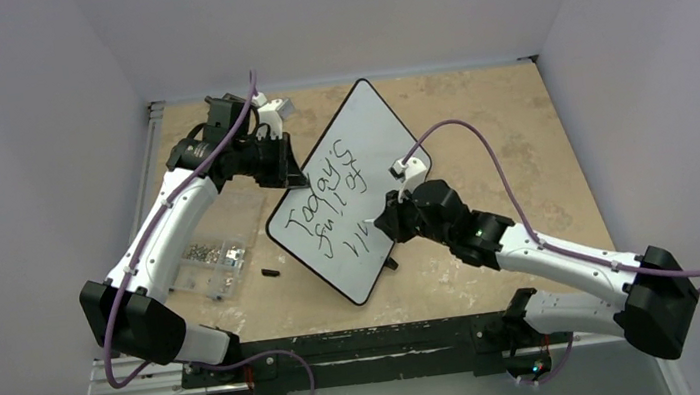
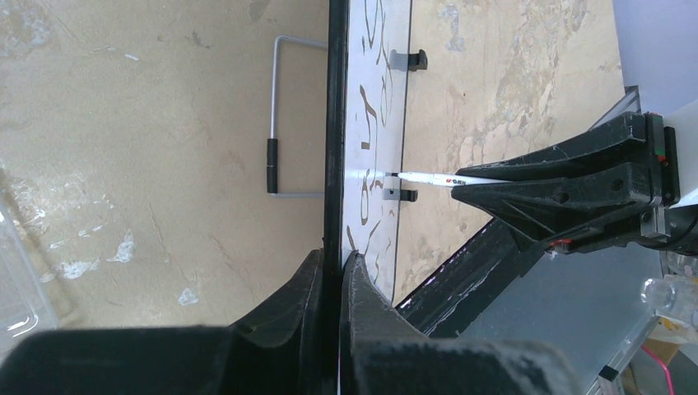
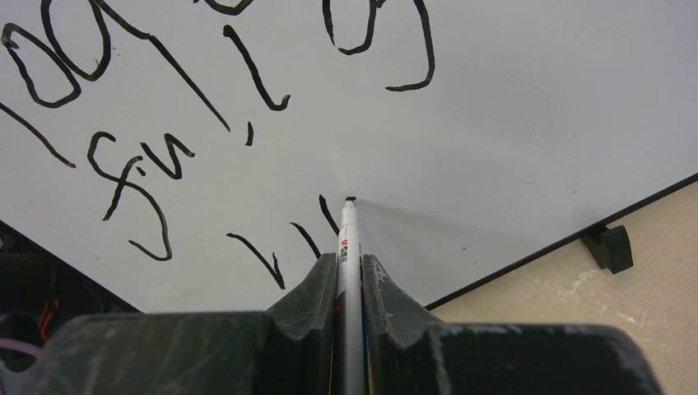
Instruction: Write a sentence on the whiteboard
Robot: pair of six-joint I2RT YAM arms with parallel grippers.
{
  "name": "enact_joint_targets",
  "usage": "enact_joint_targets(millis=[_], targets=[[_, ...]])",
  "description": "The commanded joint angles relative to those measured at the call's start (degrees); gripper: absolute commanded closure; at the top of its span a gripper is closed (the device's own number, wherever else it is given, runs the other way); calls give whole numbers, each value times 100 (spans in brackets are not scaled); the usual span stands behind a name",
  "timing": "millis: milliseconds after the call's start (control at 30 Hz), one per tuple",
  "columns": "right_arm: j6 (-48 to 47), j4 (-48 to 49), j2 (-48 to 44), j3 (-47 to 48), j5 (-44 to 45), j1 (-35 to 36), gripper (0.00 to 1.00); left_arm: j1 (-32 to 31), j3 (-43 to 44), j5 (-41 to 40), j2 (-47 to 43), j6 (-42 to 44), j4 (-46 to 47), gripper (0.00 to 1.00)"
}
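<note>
Right now the right hand (image 3: 349, 259) is squeezed tight on a thin white marker (image 3: 349, 239) with a black tip. The pen sticks straight out from between the two black fingers. Its tip sits on the white face of the board, or just a hair off it, next to a few short black strokes.

The left hand (image 2: 332, 259) is pinched shut on the thin black rim of the large flat white whiteboard (image 1: 367, 125). In the top view it grips the board's far left edge. The left wrist view looks along the rim, so the board shows edge-on there.

The whiteboard has rounded corners and small black feet (image 3: 609, 247). It sits in the middle of the tan speckled counter (image 1: 510, 138), turned slantwise between the two arms. The sentence (image 1: 330, 192) is black handwriting in slanted lines. It starts with "Today's", then "full of" below, then the short strokes by the pen tip.

A thin grey wire loop (image 2: 273, 156) with a black sleeve shows just beside the board's rim in the left wrist view. A clear plastic box (image 1: 216, 244) of small metal screws lies under the left arm, left of the board. A small black piece (image 1: 269, 271) lies between the box and the board's near corner.
</note>
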Motion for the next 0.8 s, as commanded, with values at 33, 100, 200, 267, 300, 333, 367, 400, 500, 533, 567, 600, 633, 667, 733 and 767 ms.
enact_joint_targets(millis=[33, 100, 200, 267, 300, 333, 367, 400, 500, 533, 567, 600, 633, 667, 733, 767], targets=[[-80, 473, -73, 137, -420, 14, 100, 79, 54, -955, -129, 205, 67, 100], [-78, 529, -73, 123, -487, 10, 100, 83, 54, -954, -124, 205, 67, 100], [-65, 572, -46, 123, -537, 14, 100, 78, 54, -954, -133, 197, 71, 100], [-62, 613, -24, 114, -580, 14, 100, 81, 54, -954, -135, 196, 67, 100], [-55, 622, -10, 107, -582, 18, 100, 79, 51, -954, -136, 204, 67, 100], [-52, 617, 0, 106, -565, 15, 100, 78, 53, -960, -137, 205, 69, 100], [-46, 608, 5, 93, -552, 14, 100, 82, 54, -962, -144, 203, 71, 100], [-42, 604, 7, 84, -524, 9, 100, 79, 54, -962, -146, 205, 67, 100], [21, 558, -29, 9, -520, 14, 100, 78, 54, -967, -133, 203, 67, 100], [65, 537, -62, -21, -478, 14, 100, 80, 54, -959, -136, 196, 71, 100], [74, 509, -102, -59, -425, 14, 100, 83, 54, -958, -143, 195, 67, 100], [77, 486, -143, -88, -378, 10, 100, 79, 54, -954, -139, 196, 67, 100], [84, 457, -207, -115, -327, 9, 100, 79, 54, -961, -140, 196, 69, 100], [87, 426, -258, -137, -290, 13, 100, 83, 54, -958, -140, 196, 68, 100], [92, 361, -362, -174, -220, 14, 100, 79, 54, -954, -136, 195, 67, 100], [91, 330, -427, -194, -187, 15, 100, 78, 54, -954, -137, 196, 68, 100]])
